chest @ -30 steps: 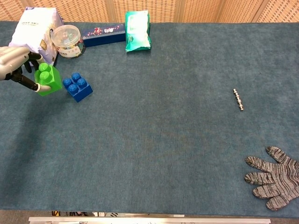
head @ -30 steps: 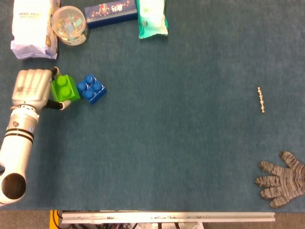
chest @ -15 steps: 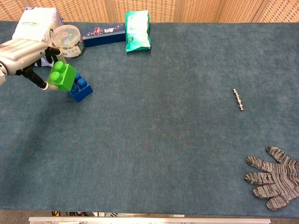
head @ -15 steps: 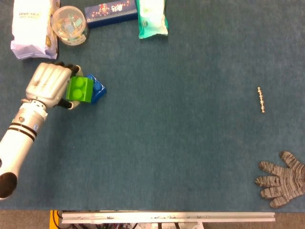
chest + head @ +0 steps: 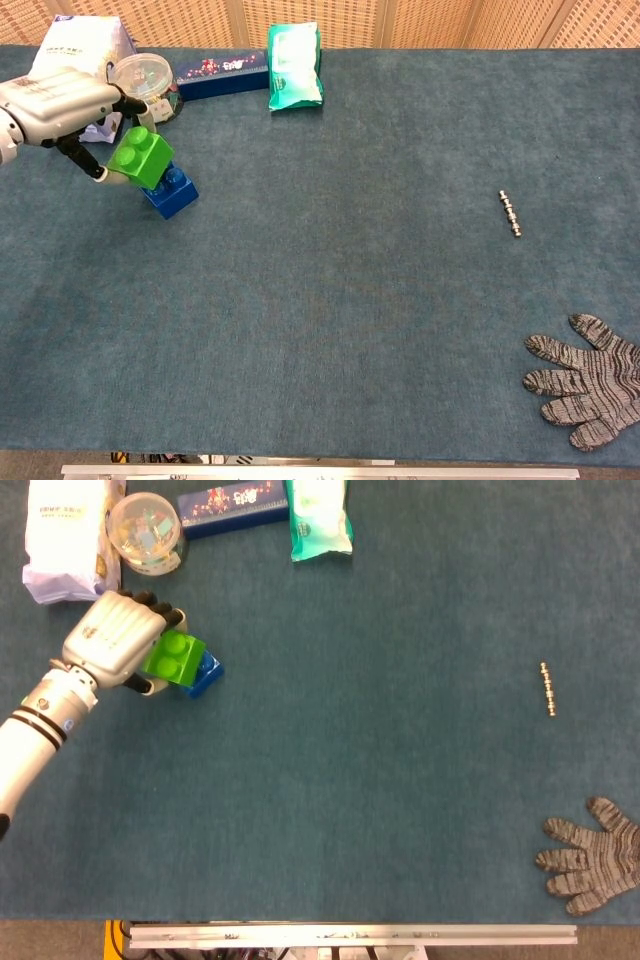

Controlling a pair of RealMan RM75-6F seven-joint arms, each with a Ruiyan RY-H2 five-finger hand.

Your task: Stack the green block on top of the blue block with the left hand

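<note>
- Our left hand [image 5: 115, 645] reaches in from the left edge, its silver back turned up, fingers grasping the green block [image 5: 141, 157].
- We hold that studded plastic brick tilted, over the blue block [image 5: 172, 193] and overlapping it; contact is unclear.
- The blue block rests on the teal felt-like table [image 5: 380, 780].
- A knitted grey glove [image 5: 585, 394] lies at the near right.
</note>
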